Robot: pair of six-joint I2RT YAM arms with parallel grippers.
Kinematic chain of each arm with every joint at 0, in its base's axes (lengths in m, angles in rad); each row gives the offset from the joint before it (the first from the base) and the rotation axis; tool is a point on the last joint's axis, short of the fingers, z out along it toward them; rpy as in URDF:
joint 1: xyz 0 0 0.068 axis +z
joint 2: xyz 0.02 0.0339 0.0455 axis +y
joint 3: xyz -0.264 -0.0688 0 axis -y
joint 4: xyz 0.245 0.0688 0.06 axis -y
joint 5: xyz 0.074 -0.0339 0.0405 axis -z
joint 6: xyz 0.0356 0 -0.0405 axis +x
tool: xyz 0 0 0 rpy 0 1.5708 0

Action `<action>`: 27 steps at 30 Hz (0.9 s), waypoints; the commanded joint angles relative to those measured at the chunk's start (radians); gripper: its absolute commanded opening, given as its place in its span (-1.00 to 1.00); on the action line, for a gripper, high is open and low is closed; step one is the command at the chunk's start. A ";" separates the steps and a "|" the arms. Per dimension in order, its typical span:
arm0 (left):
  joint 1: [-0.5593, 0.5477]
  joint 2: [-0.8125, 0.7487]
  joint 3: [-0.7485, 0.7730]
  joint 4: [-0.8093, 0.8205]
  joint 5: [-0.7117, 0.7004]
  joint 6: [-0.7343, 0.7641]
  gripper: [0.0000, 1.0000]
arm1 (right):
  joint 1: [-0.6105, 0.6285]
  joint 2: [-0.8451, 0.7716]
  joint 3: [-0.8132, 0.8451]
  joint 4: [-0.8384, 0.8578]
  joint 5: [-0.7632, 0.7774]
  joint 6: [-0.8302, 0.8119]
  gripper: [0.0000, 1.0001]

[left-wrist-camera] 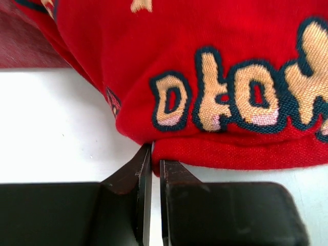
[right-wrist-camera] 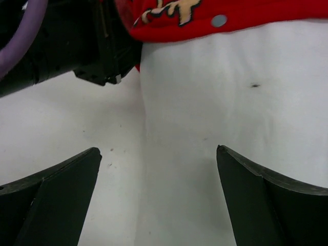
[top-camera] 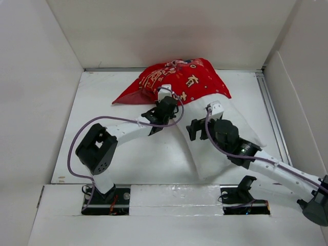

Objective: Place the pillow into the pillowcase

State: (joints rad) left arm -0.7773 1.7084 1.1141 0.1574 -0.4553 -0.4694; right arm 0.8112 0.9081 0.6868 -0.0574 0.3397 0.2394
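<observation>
The red pillowcase (top-camera: 179,79) with gold characters lies at the back middle of the table, over the far end of the white pillow (top-camera: 205,159). My left gripper (top-camera: 165,98) is at its near hem. In the left wrist view the left gripper (left-wrist-camera: 155,154) is shut, with the red hem of the pillowcase (left-wrist-camera: 230,61) pinched at its tips. My right gripper (top-camera: 204,119) hovers over the pillow. Seen from the right wrist, the right gripper (right-wrist-camera: 159,154) is open and holds nothing; the pillow (right-wrist-camera: 230,92) lies below it and the pillowcase (right-wrist-camera: 246,13) beyond.
White walls (top-camera: 41,77) enclose the table on the left, back and right. A metal rail (top-camera: 267,113) runs along the right side. The left arm's purple cable (top-camera: 77,138) loops over the table on the left. The left gripper's black body (right-wrist-camera: 97,51) sits close to my right fingers.
</observation>
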 commanded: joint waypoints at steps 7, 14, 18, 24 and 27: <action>-0.063 -0.156 0.139 -0.189 -0.095 0.031 -1.00 | 0.022 0.363 0.158 -0.020 0.392 0.184 1.00; -0.063 -0.331 0.162 -0.232 0.042 0.044 -1.00 | -0.106 0.575 0.161 0.204 0.211 0.258 0.15; -0.073 -0.368 0.230 -0.269 0.171 0.092 -1.00 | -0.106 0.517 0.117 0.381 0.090 0.238 -1.00; -0.073 -0.340 0.443 -0.459 0.357 0.110 -1.00 | -0.064 0.171 0.051 0.490 0.076 0.203 -1.00; -0.083 -0.294 0.571 -0.551 0.464 0.110 -1.00 | -0.052 0.089 0.040 0.533 0.030 0.180 -1.00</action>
State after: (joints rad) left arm -0.8406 1.4319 1.5414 -0.3592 -0.1581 -0.3733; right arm 0.7357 1.0794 0.7109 0.2573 0.4282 0.4358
